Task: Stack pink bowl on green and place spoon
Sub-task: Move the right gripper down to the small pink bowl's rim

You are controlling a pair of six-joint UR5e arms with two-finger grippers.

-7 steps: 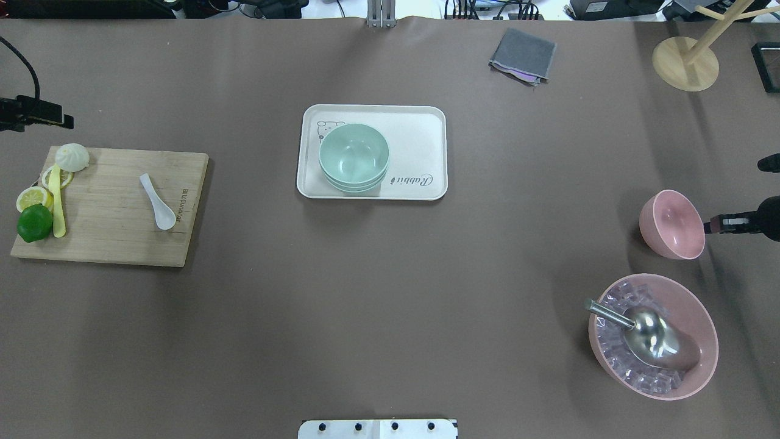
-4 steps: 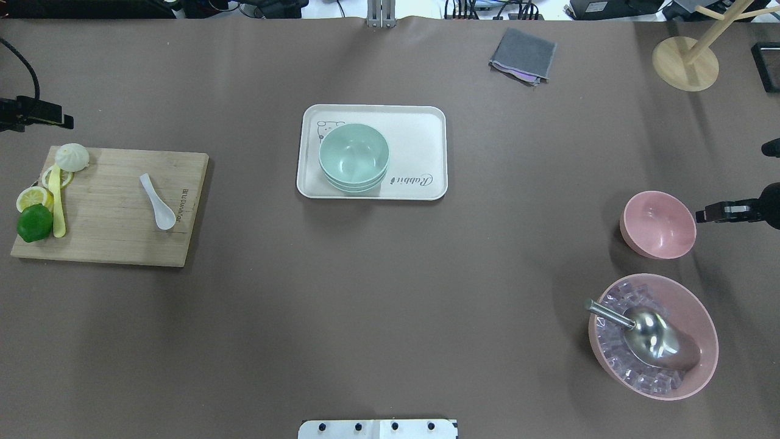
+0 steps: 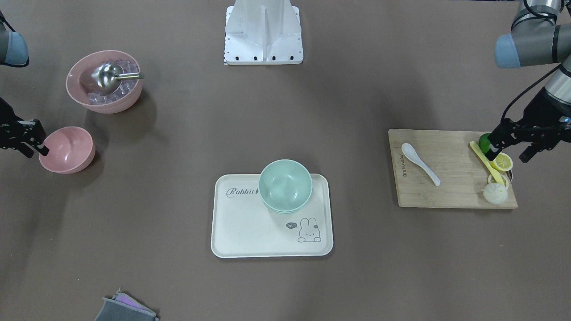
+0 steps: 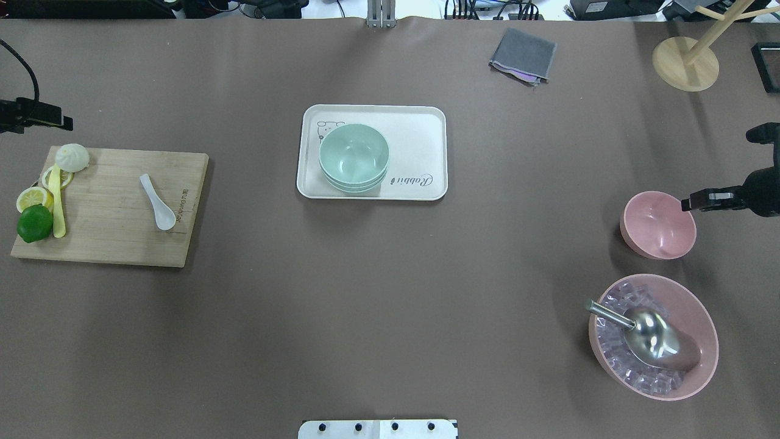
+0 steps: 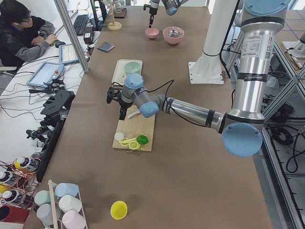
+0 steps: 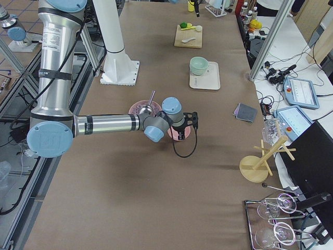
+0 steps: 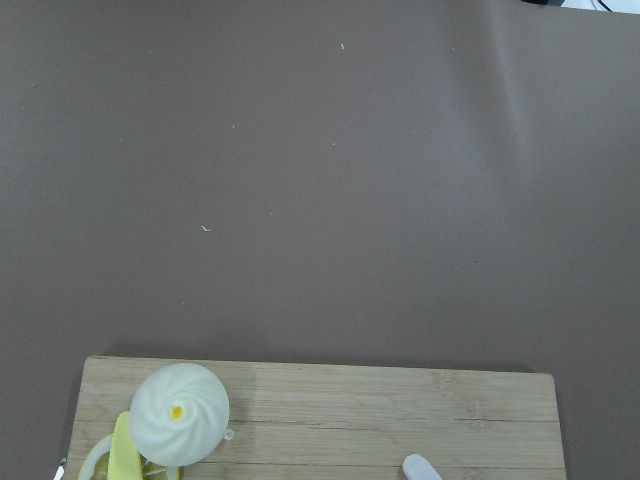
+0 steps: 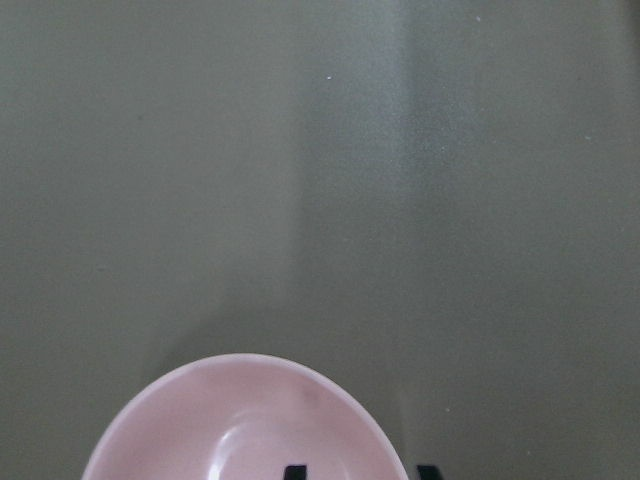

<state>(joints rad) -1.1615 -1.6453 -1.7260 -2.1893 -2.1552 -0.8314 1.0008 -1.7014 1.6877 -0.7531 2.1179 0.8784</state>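
Observation:
The small pink bowl (image 4: pixel 658 224) sits upright on the table at the right. My right gripper (image 4: pixel 691 204) is open at its far right rim. In the right wrist view one fingertip (image 8: pixel 293 471) shows inside the bowl (image 8: pixel 250 420) and the other outside it. The green bowls (image 4: pixel 354 155) are stacked on the white tray (image 4: pixel 420 140) at the centre. The white spoon (image 4: pixel 157 202) lies on the wooden cutting board (image 4: pixel 116 238) at the left. My left gripper (image 3: pixel 506 149) is open and empty over the board's outer end.
A large pink bowl (image 4: pixel 701 314) of ice cubes with a metal scoop stands just in front of the small one. A bun (image 4: pixel 72 157), lemon slices, a lime (image 4: pixel 35 222) and a yellow utensil (image 4: pixel 57 204) lie on the board. A grey cloth (image 4: pixel 523 55) and a wooden stand (image 4: pixel 685 63) lie far back.
The small pink bowl was tilted up against my right gripper and now rests flat, slightly further left. The right gripper has shifted toward the table's far side. The left arm has not moved.

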